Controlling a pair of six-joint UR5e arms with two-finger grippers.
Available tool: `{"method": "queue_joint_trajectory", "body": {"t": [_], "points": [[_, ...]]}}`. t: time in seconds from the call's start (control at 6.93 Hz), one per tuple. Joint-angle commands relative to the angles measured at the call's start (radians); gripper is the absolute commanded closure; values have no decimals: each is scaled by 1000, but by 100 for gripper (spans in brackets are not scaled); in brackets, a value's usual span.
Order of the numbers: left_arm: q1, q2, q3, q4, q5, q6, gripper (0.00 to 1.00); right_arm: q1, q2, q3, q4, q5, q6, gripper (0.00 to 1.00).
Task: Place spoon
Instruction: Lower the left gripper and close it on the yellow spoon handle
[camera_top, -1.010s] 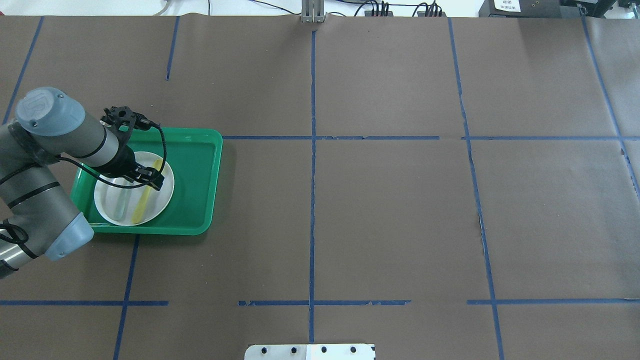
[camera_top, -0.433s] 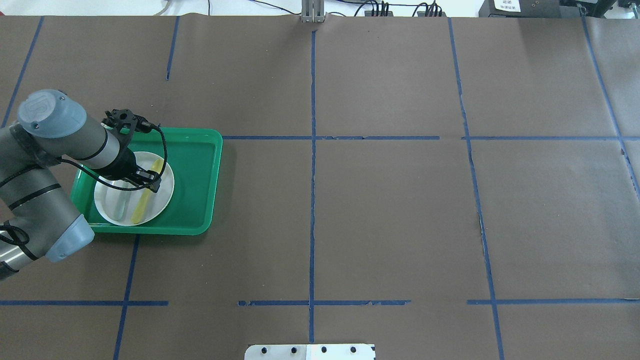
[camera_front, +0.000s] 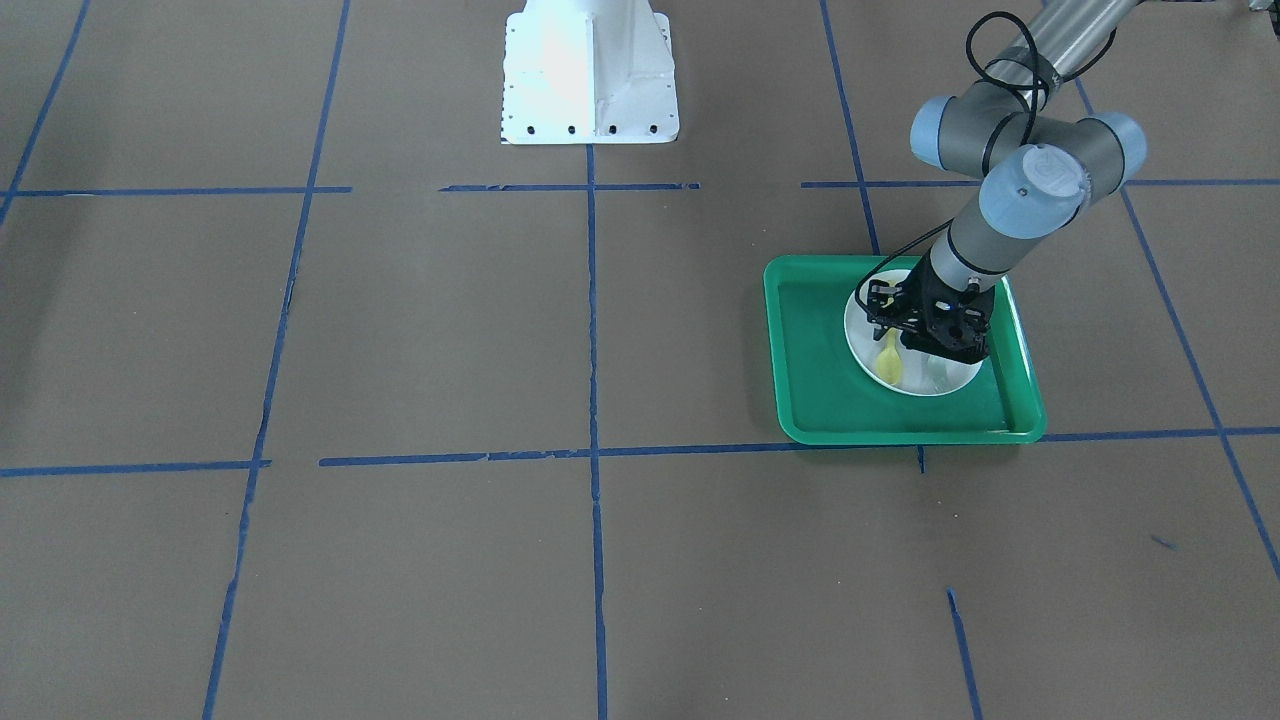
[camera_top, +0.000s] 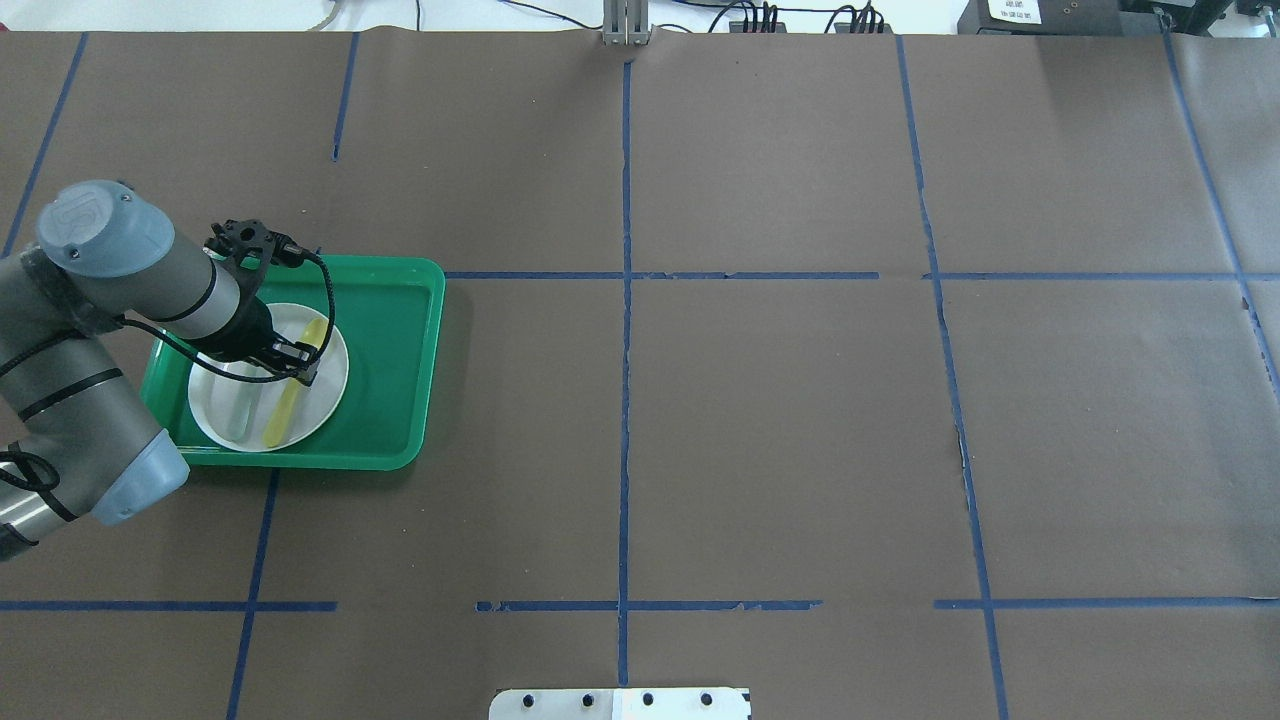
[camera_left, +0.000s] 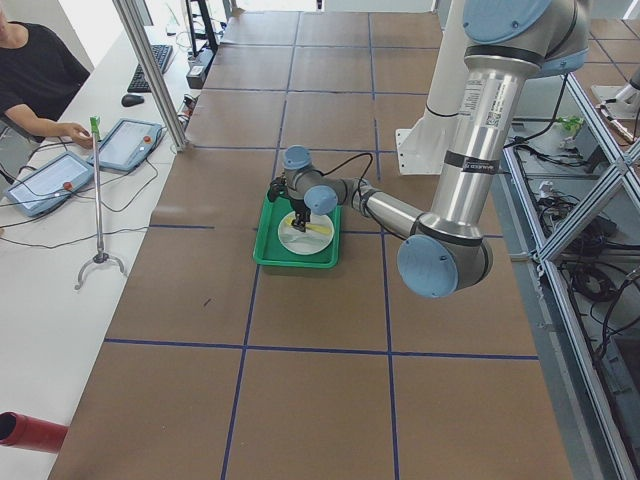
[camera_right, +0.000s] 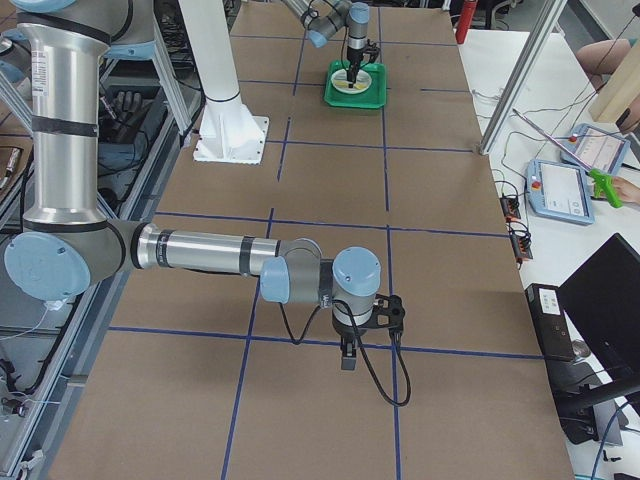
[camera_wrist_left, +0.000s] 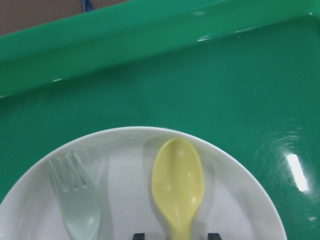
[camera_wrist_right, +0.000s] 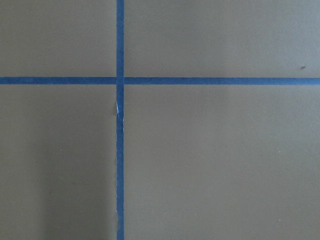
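- Left pincer (camera_top: 306, 366): released, pointed down over the plate (camera_wrist_left: 125, 192), low and close to it.
- Left wrist view: my two fingers (camera_wrist_left: 139, 235) show as dark tips at the bottom edge, one on each side of the spoon (camera_wrist_left: 178, 182) handle. There is a gap between each tip and the handle, so no contact and no grasp.
- Spoon: yellow, lying flat on the white plate with its bowl hollow side up, near the plate rim. In the overhead view it runs at a slight slant across the right half of the plate, with my pincer covering the middle of the handle.
- Fork (camera_wrist_left: 76, 202): pale grey-green, also on the plate, beside the spoon on the side nearer my arm. Roughly parallel to the spoon, tines pointing the same way as the spoon bowl, the two not touching.
- Plate sits inside the green tray (camera_wrist_left: 210, 90), in the tray's left part as the overhead view shows it; bare tray floor to its right.
- Tray rests on the brown-papered worktop (camera_top: 780, 420), on my left side, beside a blue tape line.
- Right pincer (camera_right: 347, 358): pointed down over the worktop near a tape line, well apart from the tray. It shows only from the side camera, so I cannot tell whether it is released or clenched.
- Right wrist view shows only brown paper and a blue tape cross, no fingers in frame.
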Motion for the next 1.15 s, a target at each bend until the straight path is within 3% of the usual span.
{"method": "queue_joint_trajectory", "body": {"t": [0.0, 0.43, 0.87, 1.01], "points": [[0, 0, 0, 0, 0, 0, 65, 0, 0, 0, 0, 0, 0, 0], [0, 2, -3, 5, -2, 0, 100, 0, 0, 0, 0, 0, 0, 0], [-1, -21, -115, 180, -2, -43, 100, 0, 0, 0, 0, 0, 0, 0], [0, -61, -111, 190, -2, -178, 100, 0, 0, 0, 0, 0, 0, 0]]}}
